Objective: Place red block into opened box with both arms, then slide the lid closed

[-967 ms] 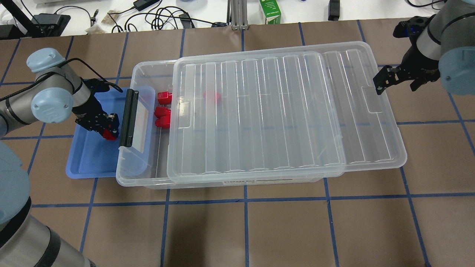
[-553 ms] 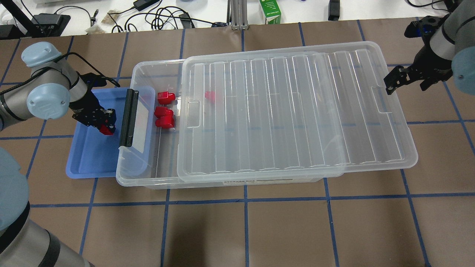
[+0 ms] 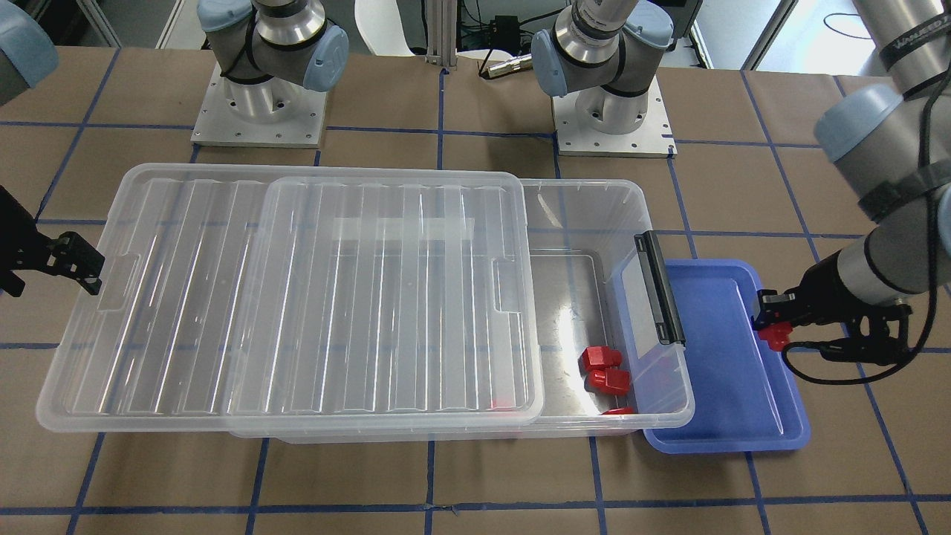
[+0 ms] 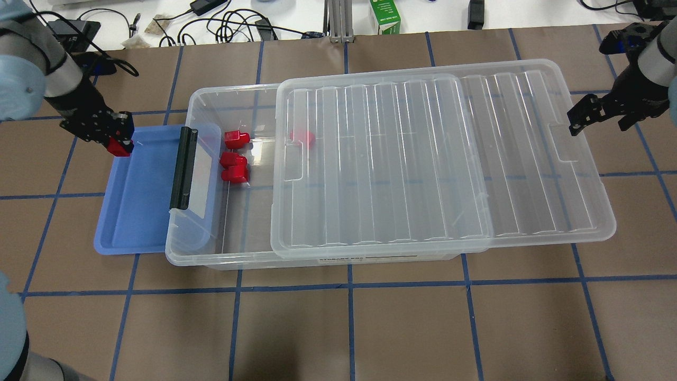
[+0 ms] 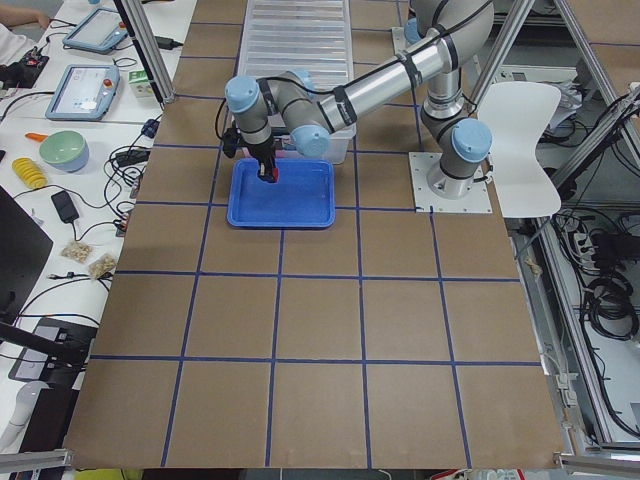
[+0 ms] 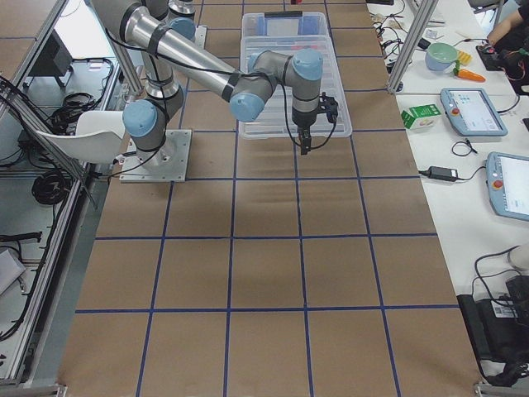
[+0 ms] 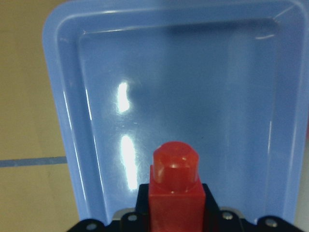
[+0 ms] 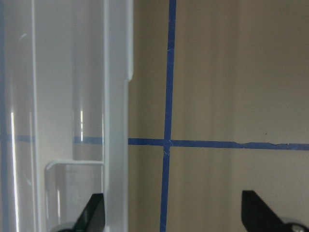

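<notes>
Left jaws, red block now higher

The left arm and right arm were silver-grey tubes with light-blue joint caps, a thin black cable, and square, screw-studded metal base plates.

Red block aloft; box lid ajar

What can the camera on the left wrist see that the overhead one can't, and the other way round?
Only the left wrist view: the rounded stub of the held block, close up. Only the overhead view: the box, its lid lying partly off, other red blocks inside, and the open right gripper at the lid's far end. Both: the held block and the blue tray.
</notes>
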### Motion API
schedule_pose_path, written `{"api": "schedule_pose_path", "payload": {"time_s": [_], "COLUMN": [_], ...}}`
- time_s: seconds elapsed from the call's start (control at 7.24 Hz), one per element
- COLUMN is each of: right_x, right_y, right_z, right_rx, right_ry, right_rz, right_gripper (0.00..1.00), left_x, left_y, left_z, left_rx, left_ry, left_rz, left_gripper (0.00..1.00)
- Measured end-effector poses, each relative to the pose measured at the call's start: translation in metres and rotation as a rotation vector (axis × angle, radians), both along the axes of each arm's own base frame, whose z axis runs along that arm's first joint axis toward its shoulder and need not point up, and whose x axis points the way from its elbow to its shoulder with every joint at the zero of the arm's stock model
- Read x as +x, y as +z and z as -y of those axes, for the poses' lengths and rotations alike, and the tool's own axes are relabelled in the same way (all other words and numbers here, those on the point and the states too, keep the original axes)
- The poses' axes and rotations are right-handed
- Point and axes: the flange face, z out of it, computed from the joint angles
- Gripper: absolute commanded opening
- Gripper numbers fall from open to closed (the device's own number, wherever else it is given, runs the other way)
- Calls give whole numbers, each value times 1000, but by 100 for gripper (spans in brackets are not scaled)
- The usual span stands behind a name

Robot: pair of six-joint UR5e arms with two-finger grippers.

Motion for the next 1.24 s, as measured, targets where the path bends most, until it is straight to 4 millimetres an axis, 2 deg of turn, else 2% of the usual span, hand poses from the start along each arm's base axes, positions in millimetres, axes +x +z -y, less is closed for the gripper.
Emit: {"api": "schedule_pose_path", "payload": {"time_s": [0.14, 0.28, 0.41, 0.55, 0.69, 0.83, 0.97, 1.24], "right_x": [-5, -12, -20, -24, -26, -26, -27, -25], "right_y": [0, 0, 1, 1, 1, 1, 1, 4], "right_z": [-1, -2, -4, -5, -6, -6, -6, -6], "right_rx": [0, 0, -1, -1, -1, -1, -1, -7], "right_ry": [-2, -7, -17, -23, -26, -26, -26, -28], "right_rz": [-2, -3, -3, -2, -1, -1, -1, -3], "right_gripper": [100, 100, 100, 100, 100, 100, 100, 100], "left_x": [-18, -51, -94, -138, -173, -196, -210, -222], "left_y": [41, 67, 79, 79, 68, 51, 29, -11], "left_z": [1, 1, 0, -2, -6, -10, -15, -27], "left_rx": [-3, -12, -20, -18, 0, 17, 18, 31], "left_ry": [24, 47, 68, 86, 104, 116, 116, 111], "left_rz": [3, 13, 22, 25, 25, 26, 28, 17], "left_gripper": [0, 0, 0, 0, 0, 0, 0, 0]}}
